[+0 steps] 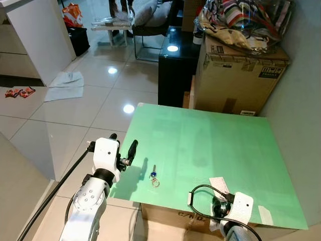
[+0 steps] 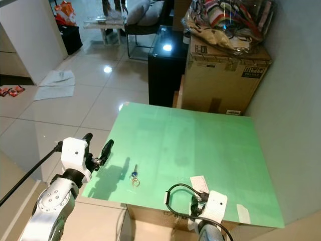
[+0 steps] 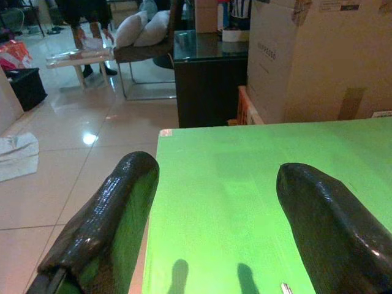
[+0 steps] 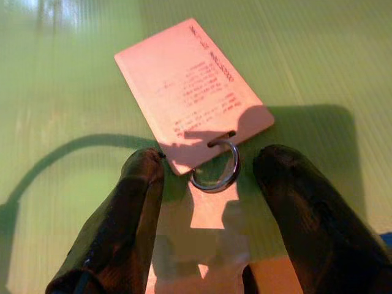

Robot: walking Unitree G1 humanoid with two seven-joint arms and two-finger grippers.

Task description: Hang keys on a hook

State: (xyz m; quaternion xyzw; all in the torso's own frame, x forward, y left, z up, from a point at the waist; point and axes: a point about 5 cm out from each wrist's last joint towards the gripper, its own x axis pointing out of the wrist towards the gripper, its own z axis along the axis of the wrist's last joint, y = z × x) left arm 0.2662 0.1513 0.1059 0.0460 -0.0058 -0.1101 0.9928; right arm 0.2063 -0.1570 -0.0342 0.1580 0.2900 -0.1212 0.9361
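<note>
A small key with a blue tag and a ring [image 1: 154,176] lies on the green table [image 1: 210,145] near its front left edge. My left gripper [image 1: 123,144] hovers open at the table's left edge, a short way left of the key. Its two black fingers [image 3: 104,220] stand wide apart, with nothing between them. A pale card [image 4: 190,92] with a metal ring [image 4: 215,171] through its slot lies near the table's front right. My right gripper [image 4: 208,202] is open just above it, one finger on each side of the ring.
A cardboard box [image 1: 235,75] with bags on top and a black cabinet [image 1: 175,65] stand behind the table. A grey wall runs along the right. On the tiled floor to the left lie a white cloth [image 1: 65,85] and small items.
</note>
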